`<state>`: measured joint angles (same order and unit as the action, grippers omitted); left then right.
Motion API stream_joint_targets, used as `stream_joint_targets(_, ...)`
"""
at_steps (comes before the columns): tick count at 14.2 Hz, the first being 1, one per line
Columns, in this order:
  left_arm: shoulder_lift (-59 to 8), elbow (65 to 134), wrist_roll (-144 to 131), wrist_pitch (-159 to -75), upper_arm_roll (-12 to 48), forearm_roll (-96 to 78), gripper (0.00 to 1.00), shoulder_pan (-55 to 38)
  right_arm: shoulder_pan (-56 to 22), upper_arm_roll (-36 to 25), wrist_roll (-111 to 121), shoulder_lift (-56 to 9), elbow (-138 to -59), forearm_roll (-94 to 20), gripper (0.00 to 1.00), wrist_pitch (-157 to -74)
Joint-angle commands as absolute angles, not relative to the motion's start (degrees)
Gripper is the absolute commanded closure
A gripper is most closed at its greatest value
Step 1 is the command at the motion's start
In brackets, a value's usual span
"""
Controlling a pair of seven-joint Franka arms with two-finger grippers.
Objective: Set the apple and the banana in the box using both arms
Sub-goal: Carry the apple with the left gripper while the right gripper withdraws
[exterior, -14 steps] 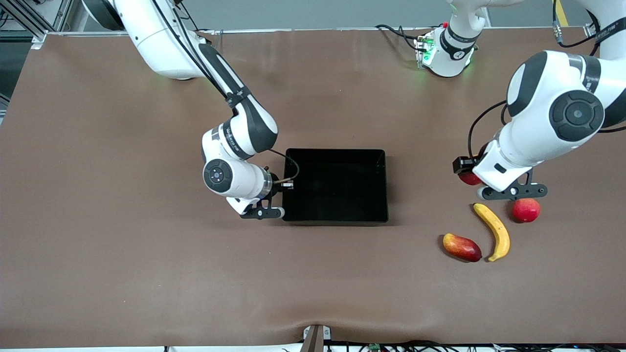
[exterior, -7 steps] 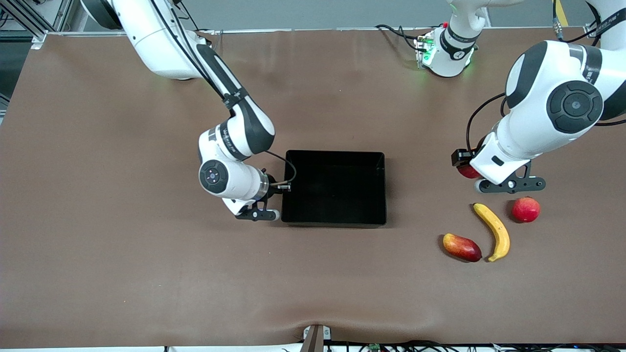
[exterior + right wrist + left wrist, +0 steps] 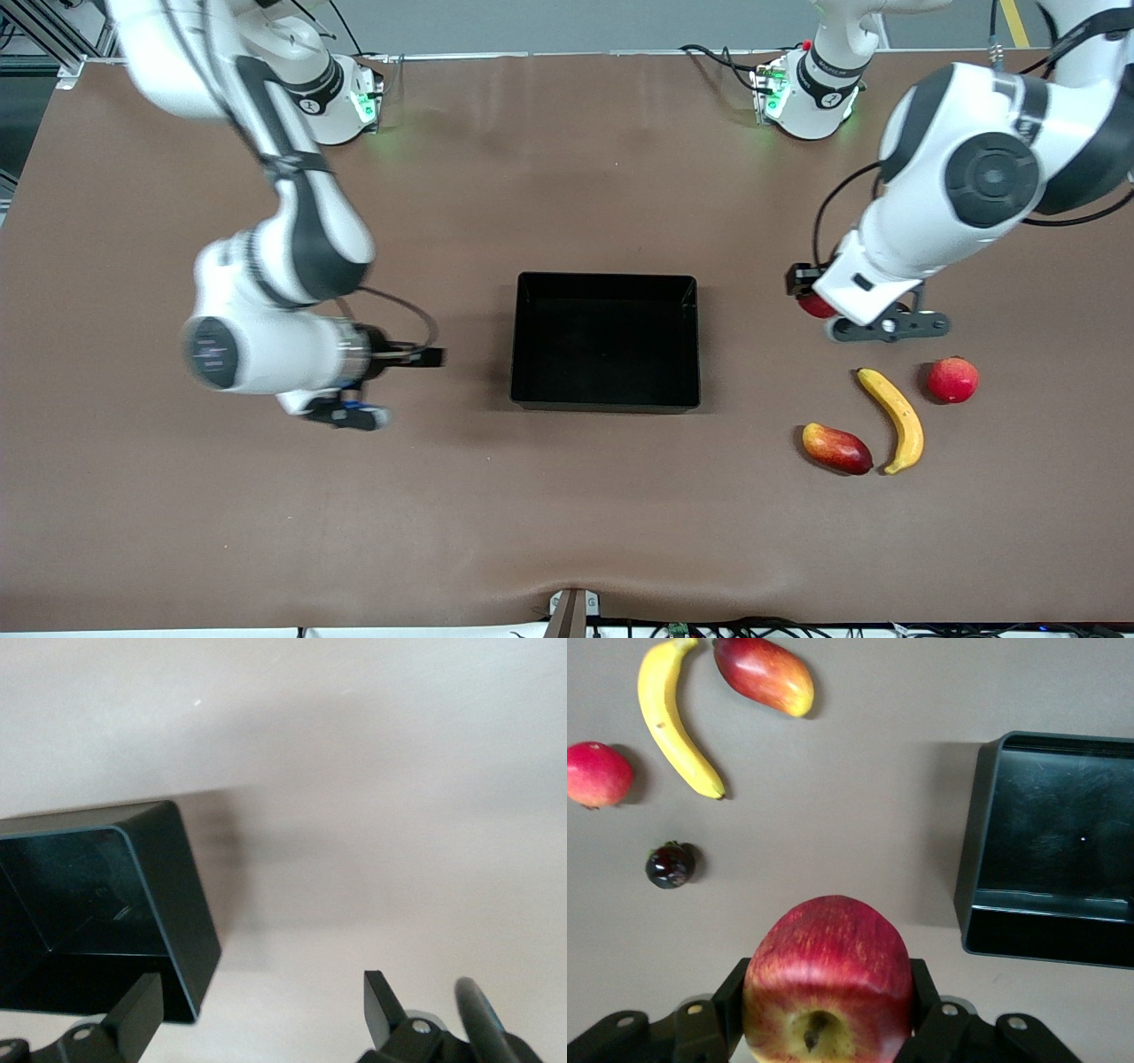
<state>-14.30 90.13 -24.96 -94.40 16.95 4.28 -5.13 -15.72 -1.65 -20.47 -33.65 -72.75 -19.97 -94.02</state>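
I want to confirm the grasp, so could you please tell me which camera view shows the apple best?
The left wrist view: the apple fills the foreground, clamped in the left pincer, streaks and stem dimple plain. The front view shows only a red sliver under the left arm's wrist. The right wrist view shows none of it.

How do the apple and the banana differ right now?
The apple is round and red with yellow streaks; the banana is long, curved and yellow. The apple is held up in the left pincer, over bare table between the box and the other fruit; the banana lies flat on the table, ungripped, toward the left arm's end. Neither is in the box yet.
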Motion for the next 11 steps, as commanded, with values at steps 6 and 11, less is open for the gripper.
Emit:
stream_joint_targets(6,-23.19,87.98,-35.23,-95.18,16.88,3.25,1.00,-15.98,-4.40,-0.88,-9.67,-30.07,-64.16,-8.56,0.00,-81.91)
stream_joint_targets(11,-26.37,93.85,-42.36,-105.53,16.88,2.20,1.00,-19.16,-1.07,-0.70,-2.76,-20.15,-68.72,0.62,0.00,-82.44)
